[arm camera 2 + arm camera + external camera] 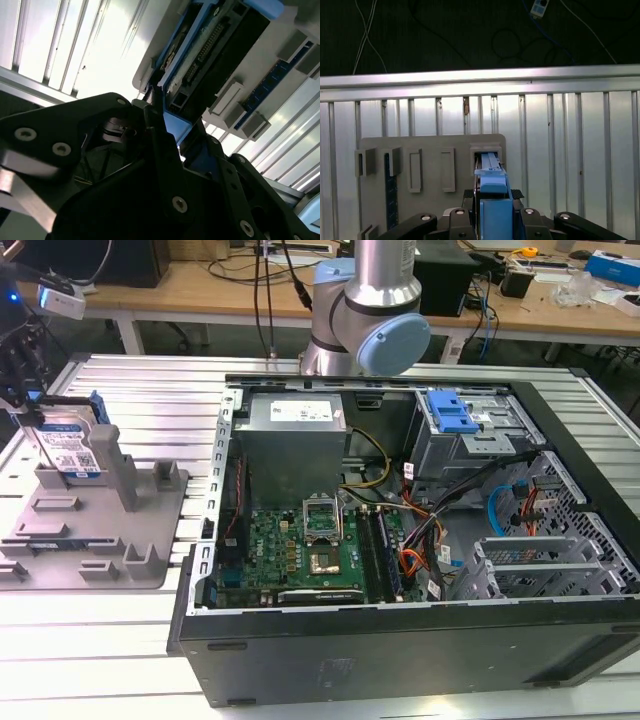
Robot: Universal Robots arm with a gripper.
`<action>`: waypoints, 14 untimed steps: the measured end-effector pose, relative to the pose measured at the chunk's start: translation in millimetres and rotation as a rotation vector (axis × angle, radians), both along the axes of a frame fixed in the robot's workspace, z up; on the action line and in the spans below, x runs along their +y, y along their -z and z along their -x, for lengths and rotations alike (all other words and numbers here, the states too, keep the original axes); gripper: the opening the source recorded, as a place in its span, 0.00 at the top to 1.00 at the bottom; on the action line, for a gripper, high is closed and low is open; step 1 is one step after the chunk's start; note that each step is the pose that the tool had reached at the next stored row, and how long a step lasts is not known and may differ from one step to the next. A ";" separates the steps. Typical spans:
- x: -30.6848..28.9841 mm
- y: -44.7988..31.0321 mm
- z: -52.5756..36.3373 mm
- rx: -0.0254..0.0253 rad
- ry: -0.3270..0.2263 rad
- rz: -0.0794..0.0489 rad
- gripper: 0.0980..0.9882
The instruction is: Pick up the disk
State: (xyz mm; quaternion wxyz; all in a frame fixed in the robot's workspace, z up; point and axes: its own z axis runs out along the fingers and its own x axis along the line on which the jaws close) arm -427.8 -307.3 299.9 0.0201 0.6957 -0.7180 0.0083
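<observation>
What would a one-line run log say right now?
gripper: shut on hard drive | hard drive: upright in grey slotted fixture

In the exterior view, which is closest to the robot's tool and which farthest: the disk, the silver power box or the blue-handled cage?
1. The disk, upright in the grey fixture at the exterior view's left, right at the tool.
2. The silver power box, inside the computer case, mid-picture.
3. The blue-handled cage, farther toward the exterior view's right.
</observation>
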 end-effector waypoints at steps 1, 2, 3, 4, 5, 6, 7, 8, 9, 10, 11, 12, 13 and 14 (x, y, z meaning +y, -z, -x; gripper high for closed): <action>0.0 0.0 0.0 0.0000 0.000 0.000 0.70; 0.0 0.1 0.0 -0.0001 0.000 0.000 0.70; 0.0 0.1 0.0 -0.0001 0.000 0.000 0.70; 0.0 0.1 0.0 -0.0001 0.000 0.000 0.70; 0.0 0.1 0.0 -0.0002 0.000 0.000 0.70; 0.0 0.1 0.0 -0.0002 0.000 0.000 0.70; 0.0 0.0 0.1 -0.0003 0.000 0.000 0.70; -0.1 -0.7 0.1 -0.0005 0.000 0.000 0.70; -0.1 -2.5 0.2 -0.0006 0.000 0.000 0.70; -0.2 -5.5 0.2 -0.0002 0.000 0.000 0.70; -0.4 -7.4 0.2 -0.0002 0.000 0.000 0.70; -0.7 -11.0 0.2 -0.0003 0.000 0.000 0.70; -0.9 -13.8 0.2 -0.0002 0.000 0.000 0.70; -1.2 -18.6 0.2 -0.0003 0.000 0.000 0.70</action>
